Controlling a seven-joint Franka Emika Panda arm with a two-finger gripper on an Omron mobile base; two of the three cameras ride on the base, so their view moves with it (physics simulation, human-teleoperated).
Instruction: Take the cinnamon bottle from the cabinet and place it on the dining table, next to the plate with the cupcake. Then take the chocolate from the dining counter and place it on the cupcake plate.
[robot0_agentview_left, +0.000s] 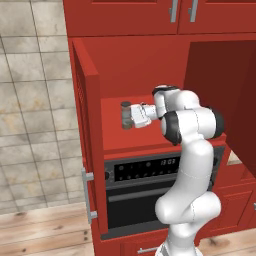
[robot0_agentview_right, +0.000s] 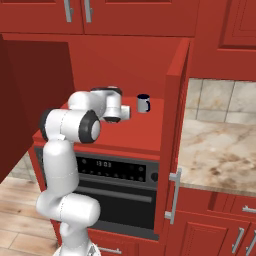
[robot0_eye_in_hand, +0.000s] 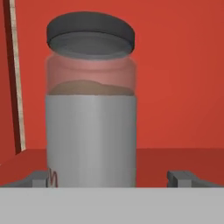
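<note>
The cinnamon bottle stands upright on the shelf inside the open red cabinet. It is a small jar with brown contents, a dark cap and a pale band. My gripper reaches in level from the right and is open. In the hand view the cinnamon bottle stands very close and left of centre. The gripper has one fingertip just left of the jar's base and the other fingertip well to its right. Whether either tip touches the jar I cannot tell.
A pale mug with a dark inside stands further back on the same shelf. The cabinet doors hang open on both sides of the arm. A black oven sits under the shelf. A marble-patterned counter lies to the right.
</note>
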